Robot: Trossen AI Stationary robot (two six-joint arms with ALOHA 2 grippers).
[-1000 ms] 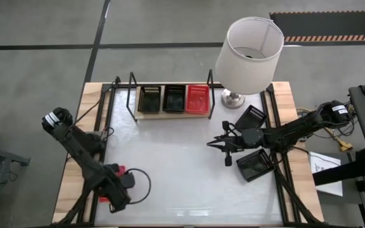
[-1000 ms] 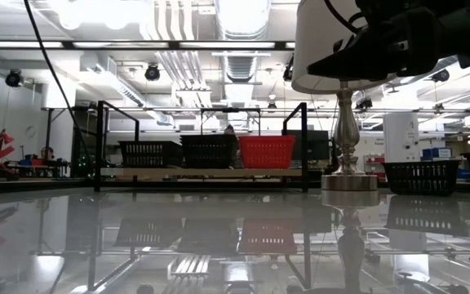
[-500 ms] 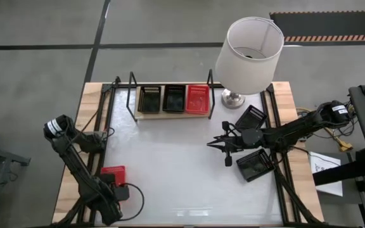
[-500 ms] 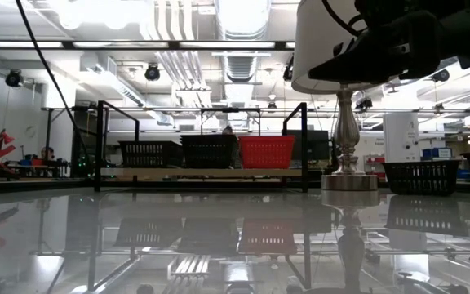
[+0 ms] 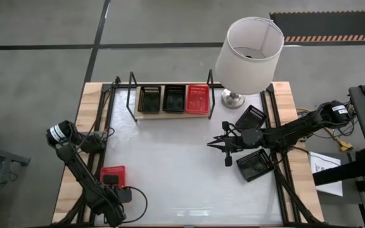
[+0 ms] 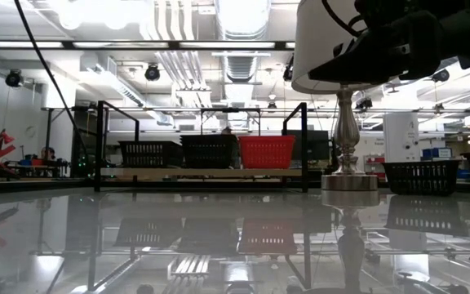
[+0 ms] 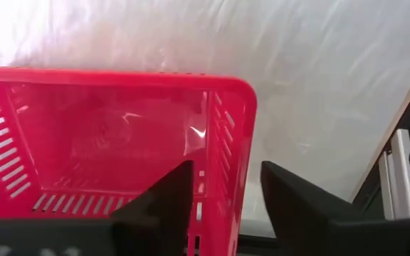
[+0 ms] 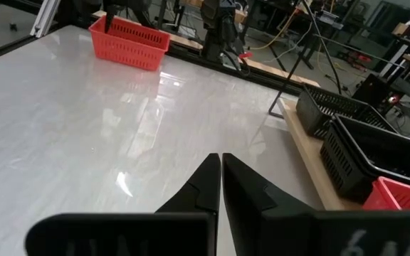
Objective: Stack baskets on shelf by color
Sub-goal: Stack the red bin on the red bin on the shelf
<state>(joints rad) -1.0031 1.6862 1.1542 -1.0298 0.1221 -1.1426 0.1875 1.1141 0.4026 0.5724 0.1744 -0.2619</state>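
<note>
Two fingers (image 7: 223, 192) astride red basket (image 7: 112, 142) wall

The bench (image 5: 176, 164) lies bare through the frame's centre. The shelf (image 5: 172, 114) blocks upper centre, the lamp (image 5: 249, 54) the upper right, two black baskets (image 5: 253, 142) the right edge, a red basket (image 5: 113, 173) the lower left.

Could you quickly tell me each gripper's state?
Left gripper: open, its fingers straddling the red plastic mesh basket's wall.
Right gripper: shut, empty.
</note>
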